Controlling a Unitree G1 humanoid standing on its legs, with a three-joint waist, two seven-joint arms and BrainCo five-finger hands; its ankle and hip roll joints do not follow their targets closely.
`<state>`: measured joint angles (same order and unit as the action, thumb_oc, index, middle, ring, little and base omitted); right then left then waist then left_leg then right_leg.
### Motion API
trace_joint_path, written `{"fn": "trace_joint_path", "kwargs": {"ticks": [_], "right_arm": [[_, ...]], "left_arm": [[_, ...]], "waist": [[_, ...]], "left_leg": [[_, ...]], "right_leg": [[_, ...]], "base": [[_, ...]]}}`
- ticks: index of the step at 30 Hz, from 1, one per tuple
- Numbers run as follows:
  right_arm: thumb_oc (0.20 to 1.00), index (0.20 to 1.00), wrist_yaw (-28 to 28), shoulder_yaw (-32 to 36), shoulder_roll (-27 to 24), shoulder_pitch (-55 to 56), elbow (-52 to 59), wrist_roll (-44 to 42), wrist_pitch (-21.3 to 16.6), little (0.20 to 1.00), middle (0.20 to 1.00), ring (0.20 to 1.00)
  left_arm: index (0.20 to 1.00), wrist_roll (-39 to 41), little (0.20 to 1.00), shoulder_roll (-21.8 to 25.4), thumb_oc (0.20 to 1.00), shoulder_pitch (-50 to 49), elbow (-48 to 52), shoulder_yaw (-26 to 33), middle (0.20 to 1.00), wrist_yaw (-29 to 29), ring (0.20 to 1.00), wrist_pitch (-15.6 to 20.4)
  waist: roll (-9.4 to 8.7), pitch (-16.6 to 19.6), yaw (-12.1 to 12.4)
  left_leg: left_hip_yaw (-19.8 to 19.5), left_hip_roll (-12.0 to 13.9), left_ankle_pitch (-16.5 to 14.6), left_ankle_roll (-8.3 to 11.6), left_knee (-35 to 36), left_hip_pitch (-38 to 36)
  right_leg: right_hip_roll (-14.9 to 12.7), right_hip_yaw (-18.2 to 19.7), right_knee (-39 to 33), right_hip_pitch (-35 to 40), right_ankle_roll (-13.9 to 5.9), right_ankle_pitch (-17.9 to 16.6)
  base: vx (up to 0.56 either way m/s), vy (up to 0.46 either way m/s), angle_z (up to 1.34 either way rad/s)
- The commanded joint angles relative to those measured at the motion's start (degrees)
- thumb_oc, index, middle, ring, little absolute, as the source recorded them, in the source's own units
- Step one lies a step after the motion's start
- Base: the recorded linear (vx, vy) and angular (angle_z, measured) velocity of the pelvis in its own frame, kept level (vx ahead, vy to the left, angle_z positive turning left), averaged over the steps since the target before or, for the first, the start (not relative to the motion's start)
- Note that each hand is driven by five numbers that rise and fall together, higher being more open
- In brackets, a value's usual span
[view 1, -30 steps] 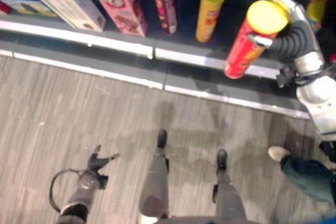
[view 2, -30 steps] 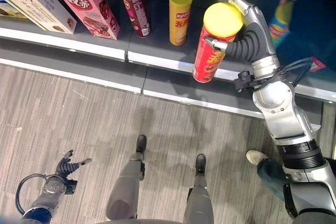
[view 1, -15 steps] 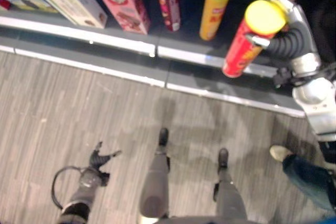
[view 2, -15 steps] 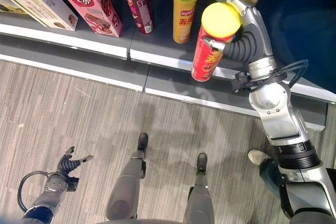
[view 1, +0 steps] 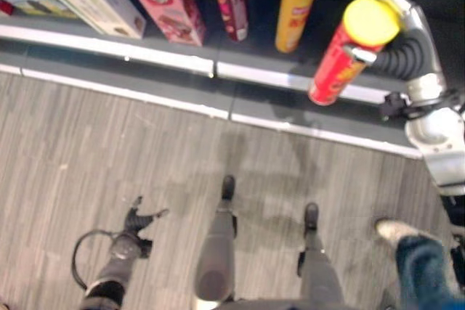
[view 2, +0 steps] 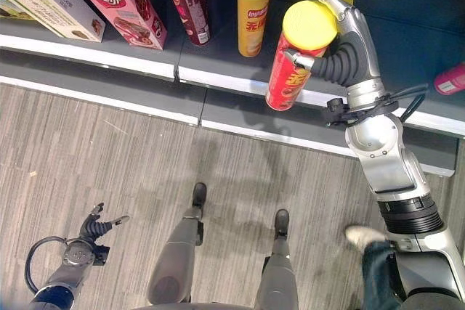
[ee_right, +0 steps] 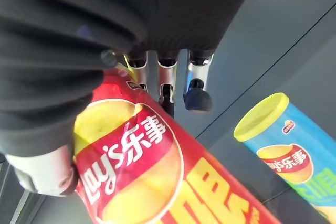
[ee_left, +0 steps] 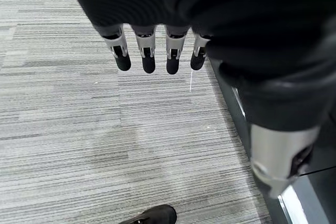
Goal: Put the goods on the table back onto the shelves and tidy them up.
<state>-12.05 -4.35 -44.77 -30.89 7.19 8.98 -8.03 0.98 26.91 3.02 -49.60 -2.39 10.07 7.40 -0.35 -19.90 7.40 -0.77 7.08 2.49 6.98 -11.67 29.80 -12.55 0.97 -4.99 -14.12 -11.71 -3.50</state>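
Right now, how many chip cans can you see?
5: a dark red can and a yellow can standing on the shelf, a red can in the right hand, a blue can behind it, a pink can at the right edge. Others may be hidden.

The tall red glossy chip can (view 2: 294, 59) carried a smooth yellow plastic lid. The dark matt shelf (view 2: 218, 59) had a shiny metal edge. The grey floor (view 2: 109, 150) looked like ribbed, matt carpet.

Even indoor light, soft shadows on the floor (view 2: 109, 150); a person's shoe (view 1: 396, 230) is motion-blurred.
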Motion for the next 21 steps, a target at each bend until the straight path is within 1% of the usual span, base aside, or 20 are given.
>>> {"fn": "trace_joint_path", "kwargs": {"ticks": [1,2,4,7,12,13,15,17,18,19,20,21], "right_arm": [[0.2,0.2,-2.67,4.32,0.59,1.64,2.78,-0.79,-3.26,0.2,0.2,0.2],[0.2,0.2,-2.88,4.83,0.54,2.86,2.39,-0.6,-3.28,0.2,0.2,0.2],[0.2,0.2,-3.03,5.88,0.39,4.31,1.97,-0.58,-3.25,0.2,0.2,0.2],[0.2,0.2,-3.0,7.19,0.33,6.14,2.04,-0.62,-3.17,0.2,0.2,0.2],[0.2,0.2,-1.89,7.57,0.44,8.23,2.47,-1.75,-3.32,0.2,0.2,0.2],[0.2,0.2,-1.57,7.55,0.2,8.5,2.55,-2.21,-3.4,0.2,0.2,0.2],[0.2,0.2,-1.24,7.23,-0.12,8.72,2.27,-3.25,-3.72,0.2,0.2,0.2],[0.2,0.2,-0.87,7.62,-0.69,9.87,2.02,-4.14,-3.9,0.2,0.2,0.2],[0.2,0.2,-0.64,7.74,-0.89,10.69,1.63,-4.63,-3.94,0.2,0.2,0.2],[0.2,0.2,-0.59,8.16,-1.41,11.47,1.4,-4.95,-3.8,0.2,0.2,0.2],[0.2,0.2,-0.34,8.45,-1.85,12.49,1.23,-5.2,-3.6,0.2,0.2,0.2],[0.2,0.2,-0.34,8.45,-1.85,12.49,1.23,-5.2,-3.6,0.2,0.2,0.2]], "left_arm": [[1.0,-2.61,1.0,2.44,1.0,-1.7,-1.57,-1.4,1.0,0.76,1.0,0.53],[1.0,-2.58,1.0,2.65,1.0,-1.24,-1.08,-1.61,1.0,0.52,1.0,0.6],[1.0,-2.5,1.0,2.61,1.0,-0.43,-0.2,-2.43,1.0,-0.08,1.0,0.92],[1.0,-2.59,1.0,2.6,1.0,0.48,0.59,-2.98,1.0,-0.35,1.0,1.0],[1.0,-2.54,1.0,1.66,1.0,1.92,-1.44,-3.18,1.0,0.06,1.0,0.41],[1.0,-2.44,1.0,1.54,1.0,1.92,-1.8,-3.17,1.0,0.06,1.0,0.27],[1.0,-1.96,1.0,1.31,1.0,2.27,-2.94,-3.24,1.0,0.3,1.0,0.08],[1.0,-1.19,1.0,0.89,1.0,1.77,-3.46,-2.42,1.0,0.3,1.0,-0.16],[1.0,-0.63,1.0,0.24,1.0,1.3,-4.33,-1.98,1.0,0.53,1.0,-0.5],[1.0,-0.43,1.0,-0.21,1.0,0.98,-4.39,-1.84,1.0,0.45,1.0,-0.73],[1.0,-0.65,1.0,-0.87,1.0,0.34,-4.47,-1.97,1.0,0.29,1.0,-0.95],[1.0,-0.65,1.0,-0.87,1.0,0.34,-4.47,-1.97,1.0,0.29,1.0,-0.95]], "waist": [[-1.14,5.58,-0.54],[-1.18,6.77,-1.09],[-1.17,8.02,-1.97],[-1.6,9.23,-3.26],[-2.6,9.59,-4.27],[-2.78,9.56,-4.43],[-2.99,8.83,-4.48],[-2.93,8.54,-4.23],[-2.91,8.4,-3.87],[-2.8,8.17,-3.94],[-3.17,8.21,-4.42],[-3.17,8.21,-4.42]], "left_leg": [[-0.58,4.77,-5.38,3.82,2.22,-3.05],[0.2,4.82,-3.73,3.94,6.1,-4.86],[1.36,5.0,-1.53,3.99,10.95,-7.32],[2.78,5.44,-0.88,3.88,13.0,-9.79],[3.05,6.3,-1.85,3.91,11.32,-12.07],[2.92,6.82,-1.85,4.09,11.03,-12.51],[2.9,7.96,-1.43,4.44,11.09,-13.86],[3.15,10.18,0.37,5.6,12.39,-15.72],[3.05,11.48,2.56,6.86,12.99,-16.33],[3.36,12.16,3.67,7.07,13.49,-16.5],[5.04,12.15,3.42,5.97,13.48,-17.12],[5.04,12.15,3.42,5.97,13.48,-17.12]], "right_leg": [[-2.99,-0.51,0.41,-0.99,-3.29,0.63],[-2.46,-0.09,-0.01,-1.6,-3.29,0.15],[-1.61,0.27,-0.01,-2.41,-3.29,-0.01],[-1.02,0.07,-0.01,-1.94,-3.29,-0.29],[-0.82,0.55,-0.01,0.88,-3.29,0.48],[-0.67,1.0,0.82,1.15,-3.29,1.35],[0.21,2.3,4.68,0.75,-3.09,4.55],[2.52,2.09,7.32,0.96,-1.3,7.7],[3.9,1.35,8.03,1.57,-0.52,9.01],[5.12,0.57,8.74,2.43,0.21,10.06],[5.74,0.13,9.14,3.22,0.79,10.38],[5.74,0.13,9.14,3.22,0.79,10.38]], "base": [[0.07,0.052,-0.04],[0.04,0.063,-0.06],[0.03,0.078,-0.11],[0.02,0.042,-0.03],[0.03,-0.049,-0.23],[0.02,-0.121,-0.13],[0.0,-0.153,-0.18],[0.05,-0.232,-0.17],[0.07,-0.28,-0.08],[0.06,-0.281,0.04],[0.03,-0.168,0.14],[0.03,-0.23,0.33]]}}
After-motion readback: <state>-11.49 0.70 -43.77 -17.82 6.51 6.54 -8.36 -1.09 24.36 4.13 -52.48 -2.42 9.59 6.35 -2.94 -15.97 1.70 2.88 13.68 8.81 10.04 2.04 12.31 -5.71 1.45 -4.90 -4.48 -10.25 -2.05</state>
